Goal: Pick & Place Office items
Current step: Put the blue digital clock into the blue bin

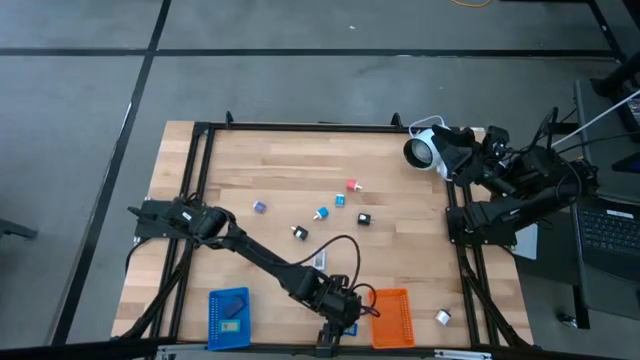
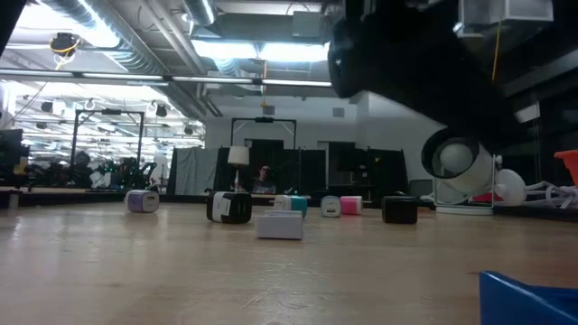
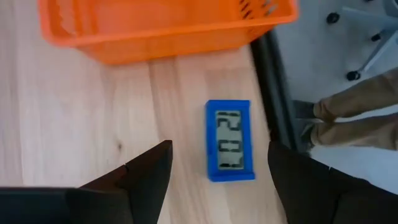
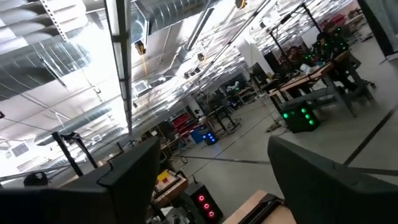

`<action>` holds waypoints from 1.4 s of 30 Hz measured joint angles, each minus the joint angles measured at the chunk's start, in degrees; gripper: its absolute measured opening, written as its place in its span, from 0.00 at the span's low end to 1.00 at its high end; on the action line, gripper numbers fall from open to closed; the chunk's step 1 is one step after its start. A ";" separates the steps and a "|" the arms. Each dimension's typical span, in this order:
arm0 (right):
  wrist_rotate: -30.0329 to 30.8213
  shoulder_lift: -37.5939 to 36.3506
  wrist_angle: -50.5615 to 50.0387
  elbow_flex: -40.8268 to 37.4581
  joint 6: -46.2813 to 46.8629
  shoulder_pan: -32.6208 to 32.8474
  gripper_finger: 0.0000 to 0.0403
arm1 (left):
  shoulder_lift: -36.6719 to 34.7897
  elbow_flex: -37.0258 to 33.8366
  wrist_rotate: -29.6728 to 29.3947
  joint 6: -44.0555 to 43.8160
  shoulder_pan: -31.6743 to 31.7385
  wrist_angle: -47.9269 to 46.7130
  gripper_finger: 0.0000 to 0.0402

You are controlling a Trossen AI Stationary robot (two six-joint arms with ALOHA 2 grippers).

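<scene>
Now the left gripper (image 3: 217, 171) hovers, fingers spread, over a blue clock (image 3: 230, 139) (beside the orange tray (image 3: 155, 31)); the right gripper (image 4: 211, 180), fingers released, waits raised.

Ceiling strip lights (image 2: 244, 45) glare bright behind my table (image 2: 181, 271), whose wood lies evenly lit with soft shadows. My left fingers (image 3: 146, 177) loom dark and blurred, the orange tray (image 3: 161, 28) bright. Low down, my arm (image 2: 424, 63) is a black silhouette.

The high view looks straight down on the whole table (image 1: 400, 200); the low view skims its top; both show the orange tray (image 1: 392, 318).
</scene>
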 joint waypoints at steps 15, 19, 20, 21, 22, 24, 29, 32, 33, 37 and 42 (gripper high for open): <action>-1.47 0.00 -1.35 0.00 0.45 -0.02 0.75 | 2.79 -0.02 0.33 -5.99 -0.44 5.04 0.65; -2.82 0.00 -1.51 0.00 0.57 -0.01 0.75 | 2.98 -0.02 0.65 -6.48 -0.81 4.66 0.66; -2.82 0.04 -1.51 0.00 0.76 -0.01 0.75 | 2.98 -0.02 0.92 -6.54 -0.92 4.92 0.66; -2.82 0.04 -1.52 0.00 0.92 -0.02 0.75 | 2.98 -0.02 1.01 -6.58 -1.13 5.22 0.66; -2.82 0.04 -1.54 0.00 1.11 -0.02 0.75 | 2.98 -0.02 0.98 -6.59 -1.37 5.19 0.66; -2.80 0.04 -1.53 0.00 1.09 -0.02 0.75 | 2.98 -0.02 1.00 -6.74 -1.92 5.06 0.66; -2.82 0.05 -1.53 0.00 1.09 -0.02 0.75 | 4.83 0.07 0.44 -8.52 -3.08 5.27 0.66; -2.82 0.07 -1.59 0.00 1.07 -0.02 0.75 | 6.03 0.31 -1.09 -9.45 -3.45 6.01 0.66; -2.84 0.09 -1.66 0.00 1.08 -0.02 0.75 | 6.56 0.28 -1.54 -9.50 -3.45 5.94 0.66; -2.83 0.09 -1.71 0.00 1.07 -0.02 0.75 | 6.92 0.17 -3.00 -10.14 -3.25 5.91 0.66; -2.91 0.11 -1.73 0.00 1.07 -0.02 0.75 | 6.92 0.15 -2.44 -10.55 -2.59 5.65 0.66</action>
